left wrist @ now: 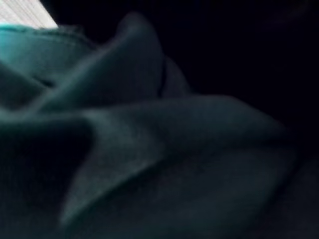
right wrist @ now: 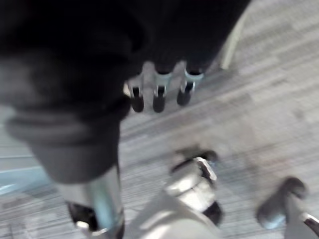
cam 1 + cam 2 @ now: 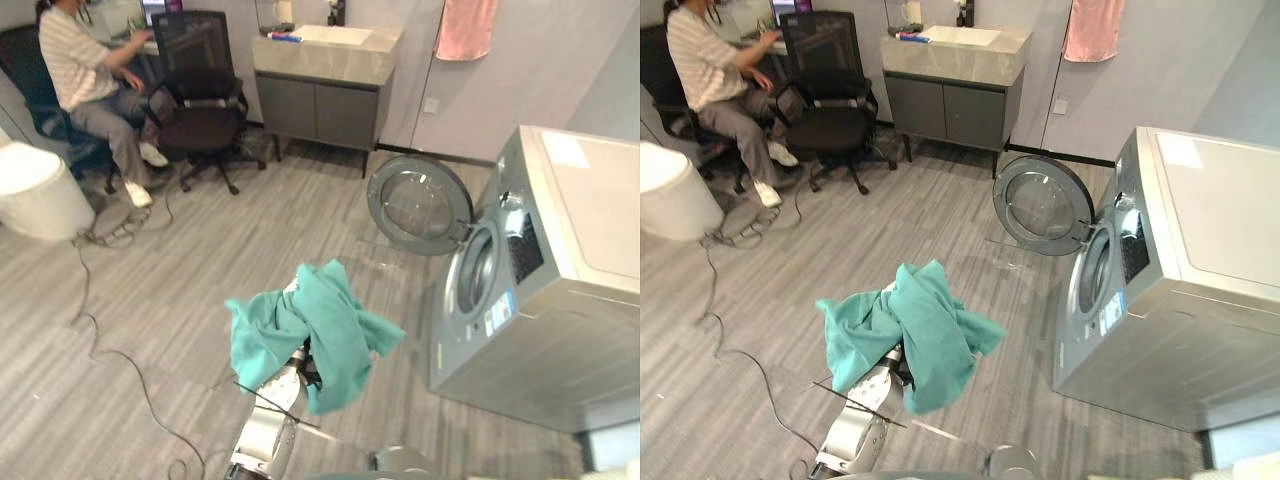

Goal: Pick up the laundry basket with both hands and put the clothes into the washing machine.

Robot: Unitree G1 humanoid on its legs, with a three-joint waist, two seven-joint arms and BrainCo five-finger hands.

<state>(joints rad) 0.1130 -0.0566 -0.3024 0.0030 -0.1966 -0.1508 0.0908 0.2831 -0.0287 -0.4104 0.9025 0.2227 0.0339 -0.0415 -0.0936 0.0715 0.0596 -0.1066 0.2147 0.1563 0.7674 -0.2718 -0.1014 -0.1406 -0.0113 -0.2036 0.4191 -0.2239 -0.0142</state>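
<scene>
Teal cloth (image 3: 318, 318) is hanging at 6 o'clock in the head views, draped in a loose heap over the left hand (image 3: 300, 362), well above the floor (image 3: 200, 290). The hand is sitting under the folds, so can't tell whether it's clamped on the fabric or just carrying it. In the left wrist view the cloth is lying right across the cam. Right hand (image 2: 158, 94) is hanging low w/ fingers loosely apart, holding nothing.

Washing machine (image 3: 560, 300) is standing at 3 o'clock. Its round door (image 3: 420, 205) is standing open at 1 o'clock from the cloth. The drum opening (image 3: 478, 270) is facing the cloth but well apart from it.

Risks, as I'm judging them:
1) Cloth is prob. only resting on the hand, so a quick swing toward 3 o'clock is risking a slide to the floor.
2) The tail dangling at 5 o'clock is risking a snag on the door edge or drum rim, leaving part outside.
3) W/ the wrist cam covered, the arm is going in blind near the opening.
4) Only 1 hand is bearing the load; nothing is steadying it.

Person (image 3: 85, 70) sitting at 11 o'clock is well clear.
</scene>
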